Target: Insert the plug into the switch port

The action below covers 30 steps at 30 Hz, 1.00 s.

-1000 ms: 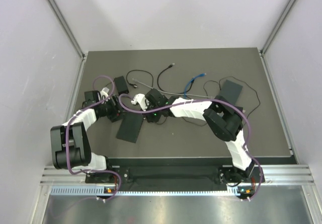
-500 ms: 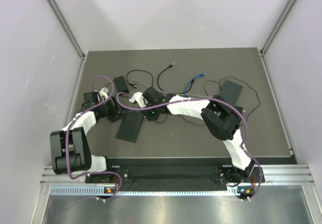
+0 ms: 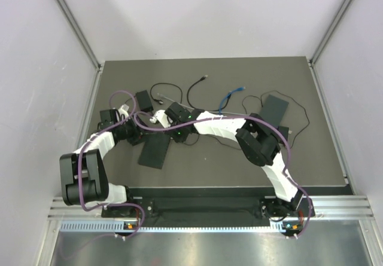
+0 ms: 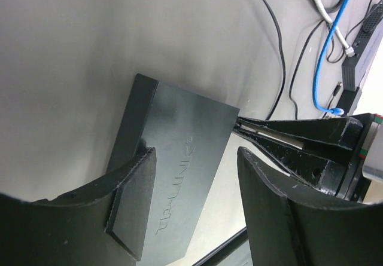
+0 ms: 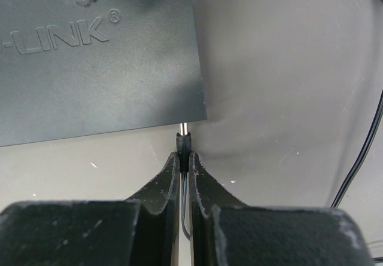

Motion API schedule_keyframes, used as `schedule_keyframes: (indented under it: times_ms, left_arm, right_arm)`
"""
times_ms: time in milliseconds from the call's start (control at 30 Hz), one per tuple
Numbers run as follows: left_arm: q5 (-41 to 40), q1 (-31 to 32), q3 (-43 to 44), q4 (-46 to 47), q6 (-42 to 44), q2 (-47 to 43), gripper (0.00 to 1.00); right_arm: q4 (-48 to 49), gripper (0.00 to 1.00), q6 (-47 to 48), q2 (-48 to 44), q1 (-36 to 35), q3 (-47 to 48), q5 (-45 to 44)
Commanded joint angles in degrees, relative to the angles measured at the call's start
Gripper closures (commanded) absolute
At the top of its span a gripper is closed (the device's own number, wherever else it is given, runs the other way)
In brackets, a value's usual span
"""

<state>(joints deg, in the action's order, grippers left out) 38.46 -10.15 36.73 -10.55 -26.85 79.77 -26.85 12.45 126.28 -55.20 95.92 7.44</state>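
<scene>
The switch is a flat black TP-LINK box lying on the grey table. It also shows in the left wrist view and the right wrist view. My right gripper is shut on a small black barrel plug. The plug's metal tip touches the switch's near edge by its corner. In the top view my right gripper is at the switch's far end. My left gripper is open. One finger is over the switch, the other beside it. In the top view my left gripper is at the switch's far left corner.
A blue cable, a grey cable and black cables lie behind the arms. A black adapter lies at the right and a small black box at the back left. The plug's thin black lead runs back between my right fingers.
My right gripper has moved a little left, toward the switch, with the plug in it. The left arm has shifted slightly at the switch's corner.
</scene>
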Motion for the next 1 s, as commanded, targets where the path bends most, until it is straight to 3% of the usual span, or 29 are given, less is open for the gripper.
schedule_keyframes:
  times_ms: [0, 433, 767, 967]
  left_arm:
    - [-0.3, 0.0, 0.4, 1.3, 1.1, 0.4, 0.39]
    - [-0.2, 2.9, 2.2, 0.9, 3.2, 3.9, 0.41]
    - [1.8, 5.5, 4.8, -0.3, 5.1, 8.2, 0.53]
    - [0.1, 4.8, 7.0, -5.3, 9.4, 6.1, 0.50]
  right_arm:
    - [-6.4, 1.00, 1.1, 4.5, -1.6, 1.1, -2.1]
    - [-8.9, 1.00, 1.6, 6.9, -1.8, 5.1, -3.0]
    - [-8.1, 1.00, 1.1, 8.3, -1.8, 9.4, -2.5]
    - [-8.4, 1.00, 1.8, 8.3, -1.8, 8.7, -3.0]
